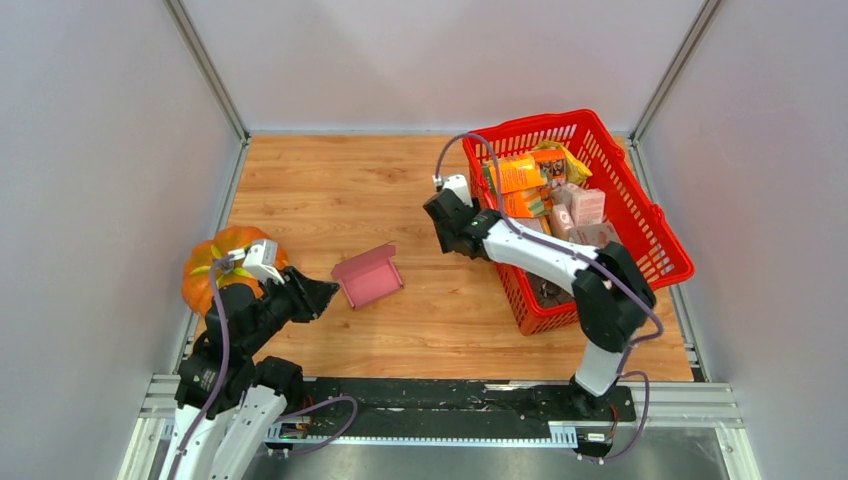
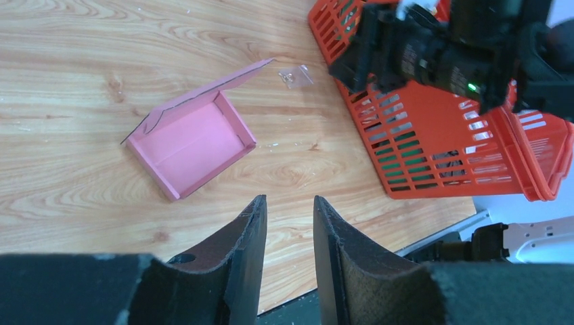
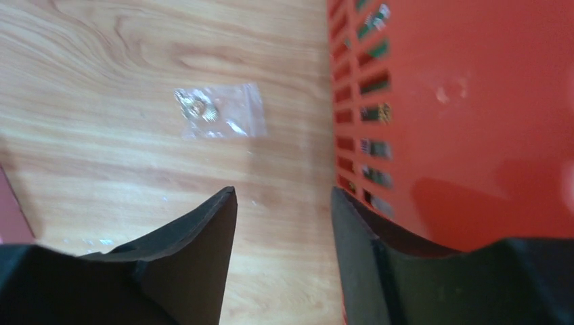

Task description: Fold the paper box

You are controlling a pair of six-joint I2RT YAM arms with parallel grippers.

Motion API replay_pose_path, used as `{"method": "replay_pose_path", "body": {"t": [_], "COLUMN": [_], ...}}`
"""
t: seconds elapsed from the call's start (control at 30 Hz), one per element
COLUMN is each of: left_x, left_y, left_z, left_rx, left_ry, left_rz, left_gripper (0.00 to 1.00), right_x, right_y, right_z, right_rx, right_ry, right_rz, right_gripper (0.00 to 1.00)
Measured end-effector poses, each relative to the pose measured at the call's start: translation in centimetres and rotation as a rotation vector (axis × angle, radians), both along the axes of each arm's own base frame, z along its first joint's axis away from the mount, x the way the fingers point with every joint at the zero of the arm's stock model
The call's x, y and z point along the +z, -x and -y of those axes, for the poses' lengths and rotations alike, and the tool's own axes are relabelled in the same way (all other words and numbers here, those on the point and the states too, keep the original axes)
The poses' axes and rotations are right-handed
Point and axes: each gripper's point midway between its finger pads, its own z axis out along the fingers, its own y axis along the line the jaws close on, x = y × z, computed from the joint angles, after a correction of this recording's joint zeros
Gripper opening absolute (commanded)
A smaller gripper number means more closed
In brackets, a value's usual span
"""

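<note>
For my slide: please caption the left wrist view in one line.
Open left end effector facing the half-folded pink paper box; red basket nearby.

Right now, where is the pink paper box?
In the top view the paper box lies open on the table, left of centre, between the pumpkin and the red basket, nearer the pumpkin.

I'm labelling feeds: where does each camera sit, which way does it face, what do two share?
Top external: above and behind the robot, looking down on the table, paper box, pumpkin, red basket; left arm and right arm show.
Left wrist: on the left arm, facing the paper box, basket and right arm; left fingers show.
Right wrist: low beside the basket, facing a clear bag; right fingers show.
Shared: both wrist views catch that bag.
</note>
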Motion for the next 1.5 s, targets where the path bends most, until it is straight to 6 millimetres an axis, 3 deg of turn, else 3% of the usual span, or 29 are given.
{"method": "replay_pose_path", "body": {"t": [0.1, 0.27, 0.57, 0.83, 1.0, 1.07, 1.33, 1.5], "left_x": [0.0, -0.1, -0.1, -0.2, -0.3, -0.3, -0.3, -0.4], "left_y": [0.0, 0.1, 0.3, 0.4, 0.4, 0.4, 0.4, 0.4], "left_z": [0.2, 0.5, 0.9, 1.0, 1.1, 1.0, 1.0, 1.0], "left_rx": [-0.009, -0.032, -0.057, -0.067, -0.073, -0.072, -0.072, -0.068], "left_ry": [0.002, 0.005, 0.009, 0.004, 0.001, 0.001, 0.000, -0.002], "left_rz": [-0.003, -0.013, -0.017, -0.023, -0.020, -0.020, -0.021, -0.024], "left_gripper": [0.40, 0.41, 0.41, 0.41, 0.41, 0.41, 0.41, 0.41], "right_x": [-0.7, -3.8, -7.3, -8.3, -8.4, -8.3, -8.0, -5.6], "right_y": [-2.4, -5.1, -5.8, -4.2, -4.0, -3.7, 0.7, 3.2], "right_z": [-3.0, -6.3, -4.8, -5.2, -5.5, -5.5, -4.4, -4.9], "right_rx": [0.026, 0.050, -0.001, 0.004, 0.012, 0.015, 0.068, 0.123], "right_ry": [-0.003, -0.005, -0.061, -0.156, -0.150, -0.140, -0.077, -0.084], "right_rz": [-0.002, -0.059, -0.194, -0.234, -0.223, -0.210, -0.218, -0.194], "right_gripper": [0.63, 0.71, 0.70, 0.52, 0.47, 0.40, 0.24, 0.24]}}
